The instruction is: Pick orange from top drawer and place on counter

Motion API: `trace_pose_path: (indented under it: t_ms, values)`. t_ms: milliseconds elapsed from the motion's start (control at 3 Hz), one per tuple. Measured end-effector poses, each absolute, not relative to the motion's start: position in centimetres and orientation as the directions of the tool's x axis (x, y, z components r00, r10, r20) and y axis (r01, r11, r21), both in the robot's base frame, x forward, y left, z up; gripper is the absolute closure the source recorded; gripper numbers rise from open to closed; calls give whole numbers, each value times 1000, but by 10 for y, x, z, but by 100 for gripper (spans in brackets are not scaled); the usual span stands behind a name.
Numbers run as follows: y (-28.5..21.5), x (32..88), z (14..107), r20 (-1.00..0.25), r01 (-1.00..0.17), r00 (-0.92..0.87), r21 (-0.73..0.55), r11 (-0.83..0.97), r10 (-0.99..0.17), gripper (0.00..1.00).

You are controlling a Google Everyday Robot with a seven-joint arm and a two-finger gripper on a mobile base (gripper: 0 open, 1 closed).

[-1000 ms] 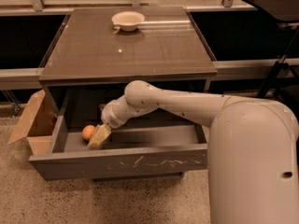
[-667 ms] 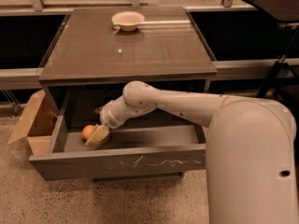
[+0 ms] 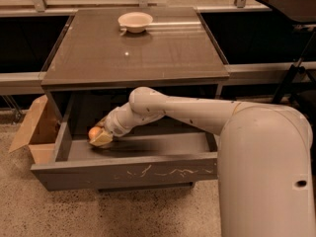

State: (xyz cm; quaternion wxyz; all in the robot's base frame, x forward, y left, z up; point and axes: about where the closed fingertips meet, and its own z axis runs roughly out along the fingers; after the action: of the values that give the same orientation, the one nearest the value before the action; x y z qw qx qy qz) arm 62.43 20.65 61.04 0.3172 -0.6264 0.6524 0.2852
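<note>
The top drawer (image 3: pixel 128 174) is pulled open below the counter (image 3: pixel 133 53). The orange (image 3: pixel 93 132) is at the drawer's left end, partly covered by my gripper (image 3: pixel 100 136). The pale fingers (image 3: pixel 103 139) are closing on the orange's right side as it rests on the drawer floor. My arm reaches in from the right, under the counter's front edge.
A shallow cream bowl (image 3: pixel 135 21) sits at the back of the counter. An open cardboard box (image 3: pixel 34 127) stands on the floor left of the drawer. My wide white arm body (image 3: pixel 266 172) fills the lower right. Dark shelving runs on both sides.
The gripper has started closing on the orange at the drawer's left end. The drawer and bowl have not moved.
</note>
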Motion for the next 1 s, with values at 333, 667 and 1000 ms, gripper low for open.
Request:
trace_pose_path:
  t_ms: [333, 667, 1000]
  values:
    - [200, 621, 629, -797, -996, 0, -54, 71, -604, 88]
    - [180, 610, 673, -857, -990, 47, -109, 92, -514, 100]
    - [145, 603, 715, -903, -982, 113, -165, 91, -414, 100]
